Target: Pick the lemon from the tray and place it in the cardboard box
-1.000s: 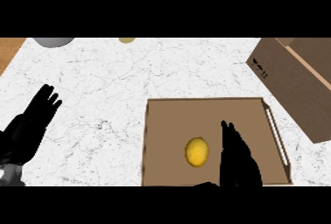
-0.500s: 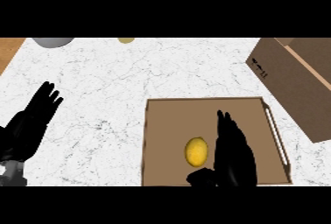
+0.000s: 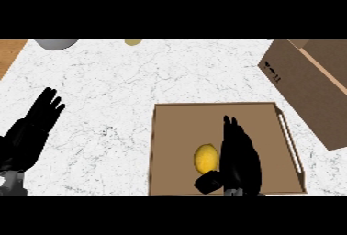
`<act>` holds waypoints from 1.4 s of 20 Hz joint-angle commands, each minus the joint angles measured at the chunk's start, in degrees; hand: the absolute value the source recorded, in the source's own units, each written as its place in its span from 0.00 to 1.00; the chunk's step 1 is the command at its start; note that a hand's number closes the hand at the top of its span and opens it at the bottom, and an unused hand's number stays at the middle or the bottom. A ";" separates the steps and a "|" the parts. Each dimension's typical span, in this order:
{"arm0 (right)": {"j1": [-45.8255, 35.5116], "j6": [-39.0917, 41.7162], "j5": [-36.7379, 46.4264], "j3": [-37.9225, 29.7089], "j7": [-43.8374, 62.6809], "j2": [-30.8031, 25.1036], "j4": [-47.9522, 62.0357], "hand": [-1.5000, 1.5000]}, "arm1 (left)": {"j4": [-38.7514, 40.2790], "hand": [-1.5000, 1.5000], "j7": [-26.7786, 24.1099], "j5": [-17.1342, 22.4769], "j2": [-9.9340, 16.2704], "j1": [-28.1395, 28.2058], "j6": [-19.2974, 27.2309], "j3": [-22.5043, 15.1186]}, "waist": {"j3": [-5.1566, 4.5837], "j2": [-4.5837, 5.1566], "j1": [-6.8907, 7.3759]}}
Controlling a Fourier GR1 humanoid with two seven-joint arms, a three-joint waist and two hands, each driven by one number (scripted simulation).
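Note:
A yellow lemon (image 3: 205,158) lies in the brown tray (image 3: 177,124) at the lower middle of the head view. My right hand (image 3: 238,159) hangs over the tray just right of the lemon, fingers straight and pointing away, thumb below the fruit near its lower end. The hand is open and does not hold the lemon. The cardboard box (image 3: 310,87) stands at the right edge, beyond the tray. My left hand (image 3: 30,134) rests open at the left edge, fingers up.
A grey round object (image 3: 55,43) and a small yellowish object (image 3: 133,42) sit at the counter's far edge. A strip of wood (image 3: 9,53) shows at the upper left. White marble counter (image 3: 115,92) spreads between the tray and my left hand.
My right hand has shifted left, closer to the lemon, and its thumb now shows below the fruit. The lemon and my left hand have stayed put.

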 commanded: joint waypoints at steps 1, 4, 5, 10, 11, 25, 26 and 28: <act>-3.27 1.20 -1.36 -1.76 13.44 0.86 3.49 0.00 | 1.84 0.50 -2.68 -0.90 -0.90 1.63 -1.18 0.25 | 0.01 0.13 0.11; -2.45 4.10 -1.70 -2.01 13.44 0.86 2.42 0.00 | -0.21 0.50 1.19 -0.21 -0.26 -0.75 0.01 0.79 | 0.03 -0.06 -0.32; -3.63 2.65 -1.54 -2.86 13.44 0.86 5.38 0.00 | -1.37 0.50 1.32 -0.57 0.79 0.28 -0.81 0.69 | 0.06 -0.01 0.18; -3.92 5.01 -3.32 -4.50 13.44 0.86 3.38 0.00 | -2.03 0.50 3.42 -0.45 0.55 -1.12 0.33 1.56 | 0.05 -0.20 -0.20; -5.58 4.03 -3.68 -3.99 13.44 0.86 6.65 0.00 | 0.77 0.50 -0.25 -0.65 -0.36 0.22 -1.60 1.72 | -0.02 0.00 0.17; -2.15 1.40 -5.02 -0.95 13.44 0.86 7.69 0.00 | -1.80 0.50 2.64 -1.44 -1.47 0.54 -1.18 2.25 | 0.01 -0.30 -0.33; -4.56 -2.18 -6.29 -1.04 12.75 0.86 13.51 0.00 | -2.57 0.50 3.37 -0.96 -0.48 -0.30 -2.07 3.16 | 0.10 -0.01 0.21; -4.19 -1.84 -5.76 -0.59 13.44 0.86 12.06 0.00 | -2.01 0.50 2.93 -1.80 -1.34 0.61 -2.00 2.53 | 0.08 -0.06 -0.08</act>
